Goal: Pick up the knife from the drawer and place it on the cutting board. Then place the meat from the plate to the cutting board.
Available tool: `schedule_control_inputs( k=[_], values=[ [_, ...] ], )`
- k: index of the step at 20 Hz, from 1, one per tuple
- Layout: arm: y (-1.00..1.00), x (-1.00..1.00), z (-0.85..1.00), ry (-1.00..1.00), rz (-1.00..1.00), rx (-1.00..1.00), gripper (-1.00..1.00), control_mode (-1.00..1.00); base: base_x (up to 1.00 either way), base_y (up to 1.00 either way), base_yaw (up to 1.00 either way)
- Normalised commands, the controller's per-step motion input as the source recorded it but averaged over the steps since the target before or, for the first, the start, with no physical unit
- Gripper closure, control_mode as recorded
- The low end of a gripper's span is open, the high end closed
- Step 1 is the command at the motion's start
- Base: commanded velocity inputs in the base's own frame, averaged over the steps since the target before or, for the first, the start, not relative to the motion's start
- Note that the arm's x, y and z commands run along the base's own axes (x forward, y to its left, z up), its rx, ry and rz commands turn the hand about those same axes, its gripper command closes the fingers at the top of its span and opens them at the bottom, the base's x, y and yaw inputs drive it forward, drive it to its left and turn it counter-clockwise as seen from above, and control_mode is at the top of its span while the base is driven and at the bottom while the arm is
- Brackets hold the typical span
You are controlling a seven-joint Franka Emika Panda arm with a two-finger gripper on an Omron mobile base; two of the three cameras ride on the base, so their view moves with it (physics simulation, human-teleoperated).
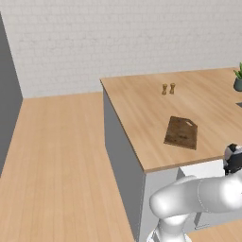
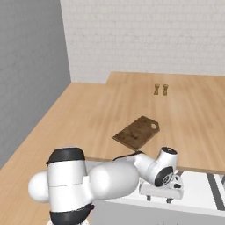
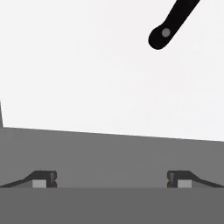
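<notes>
While the gripper (image 3: pixel 111 179) hung over the open drawer (image 3: pixel 87 78), its jaws stood fully apart and held nothing. Reading the hand view left to right: bare white drawer floor across the left and middle, then the black handle end of the knife (image 3: pixel 170 26) at the upper right, running out of the top edge; blade not seen. The knife lay well off the line between the fingertips (image 3: pixel 43 178).

Risk 1: closing from this pose would have caught nothing, since the handle sat far off-centre. The hand needed to shift toward it and align across it.

Risk 2: the handle was slim and flat on the floor; a descent too shallow could pinch only its edge and let it slip or pivot.

Risk 3: the drawer's grey front panel lay near the fingers, so a careless move could strike it.

The cutting board (image 1: pixel 181 132) sat on the counter (image 1: pixel 142 108) near its front edge, bare. Meat and plate not located.
</notes>
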Motion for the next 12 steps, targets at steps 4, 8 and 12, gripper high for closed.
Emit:
schedule_control_inputs(
  k=[4,8,12],
  values=[
    [-0.09,-0.07,-0.16,0.04,-0.01,0.00,-1.00,-1.00,0.00,0.00,0.00],
    [-0.09,-0.14,-0.16,0.09,-0.02,0.00,-1.00,-1.00,0.00,0.00,0.00],
    [-0.13,-0.33,-0.14,0.15,-0.02,0.00,-1.00,-1.00,0.00,0.00,0.00]
  ],
)
